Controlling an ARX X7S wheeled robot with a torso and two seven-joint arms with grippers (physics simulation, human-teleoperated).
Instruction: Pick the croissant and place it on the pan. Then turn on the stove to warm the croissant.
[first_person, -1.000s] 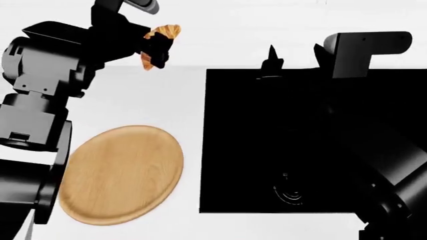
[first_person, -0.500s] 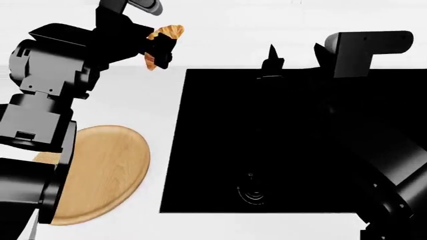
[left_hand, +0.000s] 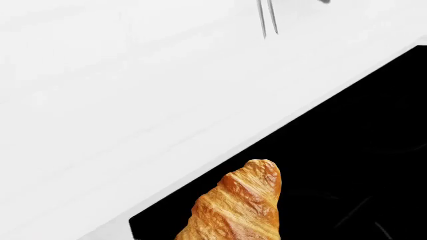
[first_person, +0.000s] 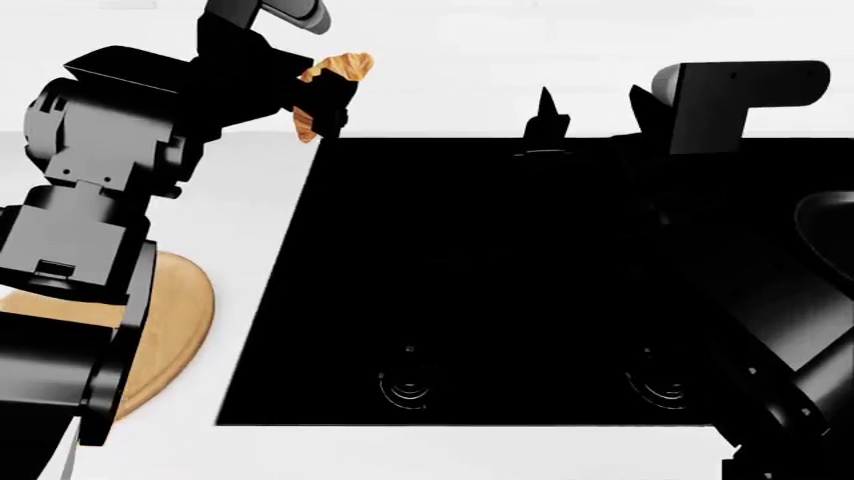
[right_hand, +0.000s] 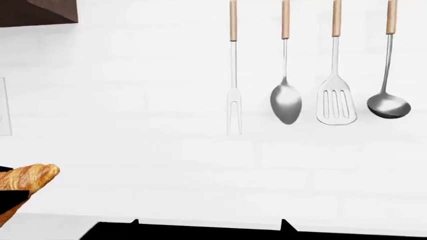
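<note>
Right wrist view: one croissant (right_hand: 25, 177), four hanging utensils (right_hand: 311, 70).

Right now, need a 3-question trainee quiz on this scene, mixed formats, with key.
1. True or false: the croissant lies on the wooden board.
2. Which hand carries the croissant? A) left hand B) right hand
3. Fill in: four utensils hang on the wall: a fork, a spoon, a slotted spatula and a ____.

Key: 1 false, it is held in the air at the far left corner of the stove; 2 A; 3 ladle.
</note>
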